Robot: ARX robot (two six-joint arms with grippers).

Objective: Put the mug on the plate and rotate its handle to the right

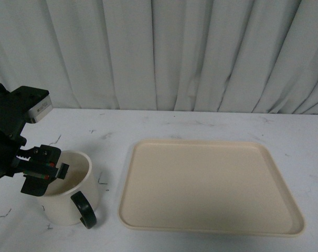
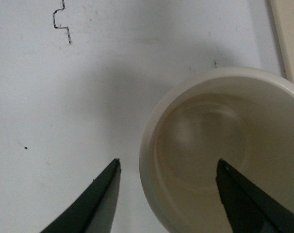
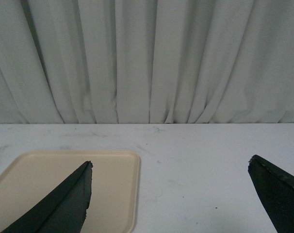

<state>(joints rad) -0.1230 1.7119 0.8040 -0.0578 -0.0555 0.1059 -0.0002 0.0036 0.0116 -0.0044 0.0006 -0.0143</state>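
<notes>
The cream-white mug (image 1: 70, 191) stands upright on the white table, left of the plate (image 1: 209, 184), with its black loop handle (image 1: 84, 209) turned toward the front. Its smiley face is hidden. My left gripper (image 1: 46, 176) is open and hovers at the mug's left rim. In the left wrist view the gripper (image 2: 169, 160) straddles the mug's wall (image 2: 148, 145), one finger outside and one over the empty inside. My right gripper (image 3: 170, 161) is open and empty above the table, right of the plate (image 3: 113, 184); it does not show in the front view.
A grey-white curtain (image 1: 175, 52) hangs behind the table's far edge. The plate's edge shows in the left wrist view (image 2: 288, 39), close to the mug. Dark scuff marks (image 2: 62, 22) dot the tabletop.
</notes>
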